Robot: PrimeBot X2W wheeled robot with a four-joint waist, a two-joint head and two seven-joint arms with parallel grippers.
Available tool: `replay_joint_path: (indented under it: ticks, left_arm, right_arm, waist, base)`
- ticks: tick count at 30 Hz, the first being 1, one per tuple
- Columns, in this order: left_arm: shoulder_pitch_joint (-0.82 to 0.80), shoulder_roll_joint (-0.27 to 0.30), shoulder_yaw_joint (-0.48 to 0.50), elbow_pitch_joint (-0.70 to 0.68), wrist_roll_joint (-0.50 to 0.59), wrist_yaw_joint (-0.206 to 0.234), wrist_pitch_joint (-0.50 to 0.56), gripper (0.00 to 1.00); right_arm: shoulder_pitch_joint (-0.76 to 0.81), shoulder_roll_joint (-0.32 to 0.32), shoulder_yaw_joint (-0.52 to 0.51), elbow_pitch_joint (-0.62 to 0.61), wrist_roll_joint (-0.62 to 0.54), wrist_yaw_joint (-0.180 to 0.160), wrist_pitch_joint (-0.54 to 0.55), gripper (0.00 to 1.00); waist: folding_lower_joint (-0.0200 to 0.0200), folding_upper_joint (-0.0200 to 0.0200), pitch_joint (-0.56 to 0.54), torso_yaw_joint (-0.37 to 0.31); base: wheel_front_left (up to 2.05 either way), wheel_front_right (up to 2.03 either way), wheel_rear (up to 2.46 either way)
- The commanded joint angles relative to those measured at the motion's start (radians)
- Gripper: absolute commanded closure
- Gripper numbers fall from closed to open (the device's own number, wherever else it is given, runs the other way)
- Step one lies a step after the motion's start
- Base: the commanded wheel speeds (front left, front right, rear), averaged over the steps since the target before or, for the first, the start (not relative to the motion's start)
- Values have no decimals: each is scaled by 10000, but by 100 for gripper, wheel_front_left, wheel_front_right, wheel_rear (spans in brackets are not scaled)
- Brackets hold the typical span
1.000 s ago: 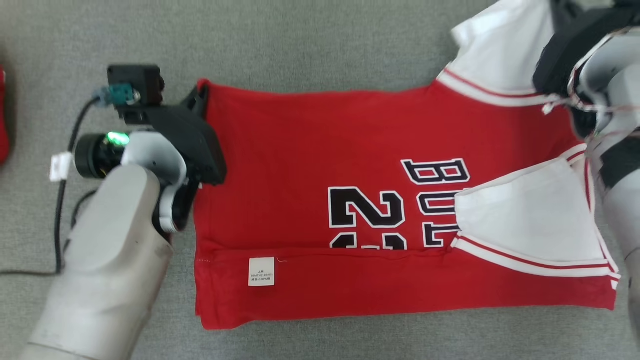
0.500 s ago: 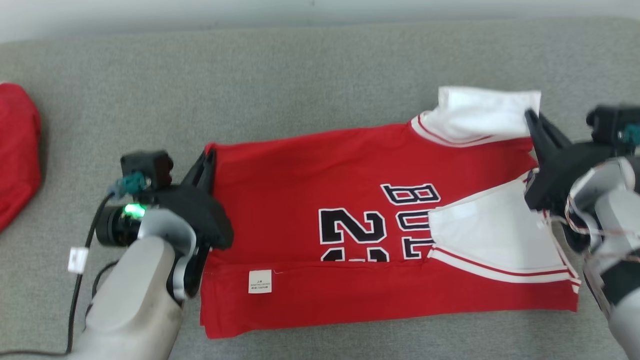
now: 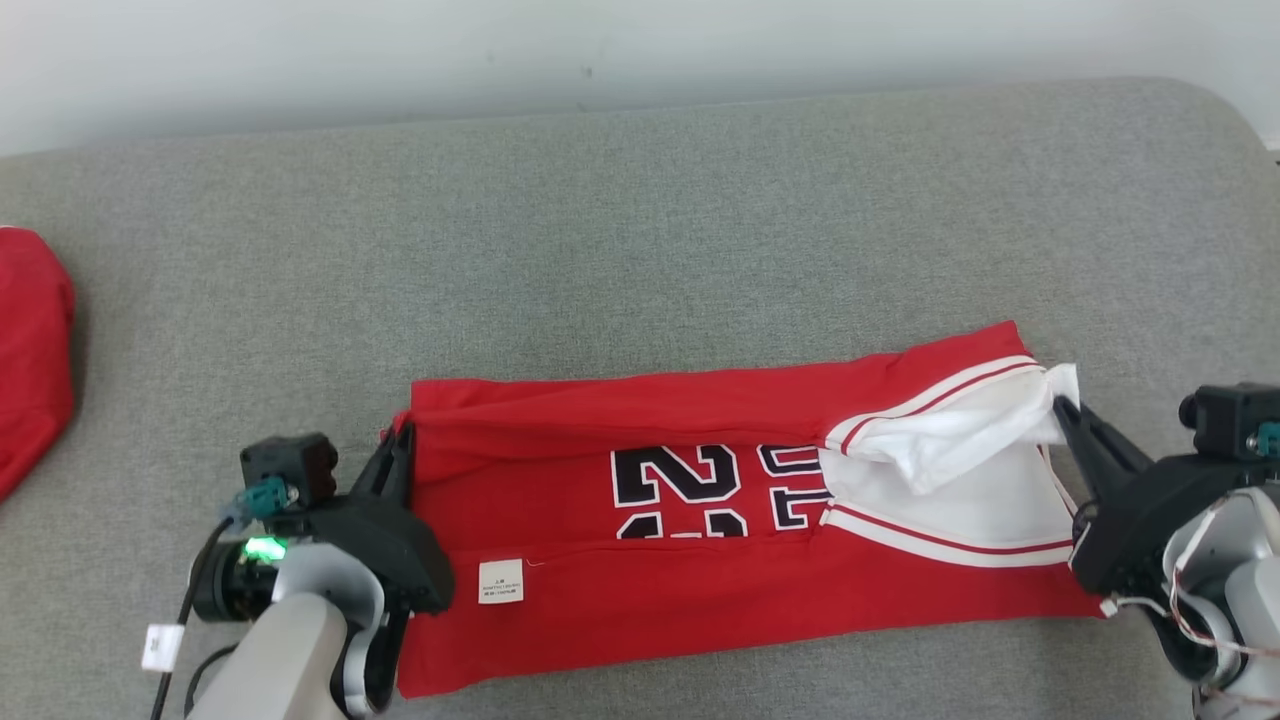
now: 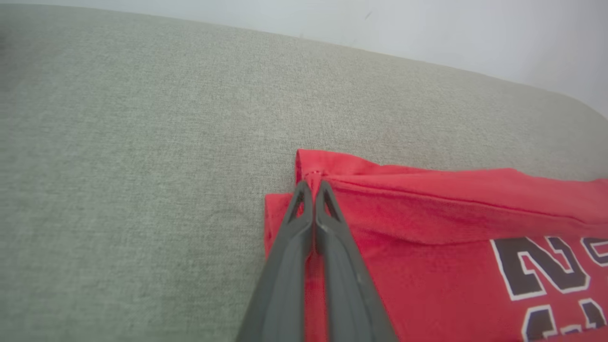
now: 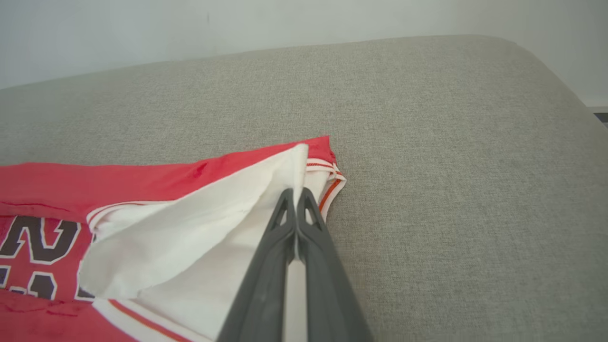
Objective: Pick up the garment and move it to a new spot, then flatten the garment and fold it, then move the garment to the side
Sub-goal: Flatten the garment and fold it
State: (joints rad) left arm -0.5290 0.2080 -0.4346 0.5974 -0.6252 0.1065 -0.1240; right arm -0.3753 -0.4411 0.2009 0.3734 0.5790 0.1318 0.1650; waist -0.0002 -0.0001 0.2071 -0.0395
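The garment (image 3: 650,600) is a red jersey with black numbers and white sleeves, lying as a narrow band on the grey padded surface (image 3: 640,230). My left gripper (image 3: 403,440) is shut on its far left corner, where the red hem (image 4: 308,173) is pinched at the fingertips. At the other end, my right gripper (image 3: 1060,408) is shut on the white sleeve edge (image 5: 297,166). The far strip of the garment (image 5: 71,190) is turned over toward me and partly covers the lettering. A small white label (image 3: 500,581) shows on the near strip.
Another red cloth (image 3: 30,350) lies at the left edge of the surface. A pale wall (image 3: 640,50) runs along the far side. The surface's rounded corner (image 5: 546,71) is at the far right, well beyond my right arm.
Both grippers, still shut on the garment's far edge, have drawn it toward the near edge, folding the far part over. The head camera has tilted up, so the wall now shows.
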Motion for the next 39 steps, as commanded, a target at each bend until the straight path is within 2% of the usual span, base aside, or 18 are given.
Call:
replay_joint_path:
  ticks: [1,13,14,15,16,17,18,26,28,33,39]
  left_arm:
    - [310,8,55,-62,-150,110,-115,100]
    - [1283,-1,-57,-419,-259,273,-268,100]
    - [1340,10,-66,-440,-250,282,-289,91]
    - [1392,15,-77,-467,-255,280,-307,69]
    - [1443,18,-81,-505,-256,255,-382,0]
    - [1496,39,-115,-547,-196,179,-495,0]
    - [1561,34,-115,-557,-185,179,-595,0]
    - [2483,-47,360,-1284,84,-7,-1392,0]
    - [2774,-85,844,-1974,464,9,-1417,0]
    - [4108,-425,2055,-3732,1697,-304,-1400,0]
    - [5202,-912,3303,-4694,2793,-928,-1403,0]
  right_arm:
    - [441,143,-280,-410,-235,-23,191,100]
    - [2160,910,-1464,-2051,-1245,-23,1347,100]
    - [2291,961,-1511,-2134,-1325,-23,1459,100]
    - [2413,1017,-1557,-2204,-1395,-24,1563,100]
    - [2507,1087,-1601,-2280,-1458,-23,1639,100]
    - [2600,1137,-1602,-2324,-1544,-23,1735,75]
    - [2673,1187,-1634,-2386,-1594,-23,1800,0]
    - [3075,1463,-1922,-2734,-1758,-23,2058,0]
    - [3121,1480,-2044,-2805,-1800,-23,2092,0]
    - [2880,1521,-2267,-2684,-1788,-23,2259,0]
    - [2323,1490,-2597,-1827,-1836,-23,2652,0]
  waist:
    - [2,1,-38,-2]
    - [2,1,-381,137]
    - [2,1,-408,136]
    - [2,1,-430,132]
    - [2,1,-452,126]
    - [2,1,-494,117]
    - [2,1,-524,109]
    - [2,1,-1025,70]
    - [2,1,-1137,92]
    - [2,1,-1379,176]
    - [2,1,-1418,438]
  base:
    - [0,0,0]
    - [0,0,0]
    - [0,0,0]
    - [0,0,0]
    - [0,0,0]
    - [0,0,0]
    - [0,0,0]
    - [0,0,0]
    - [0,0,0]
    - [0,0,0]
    - [0,0,0]
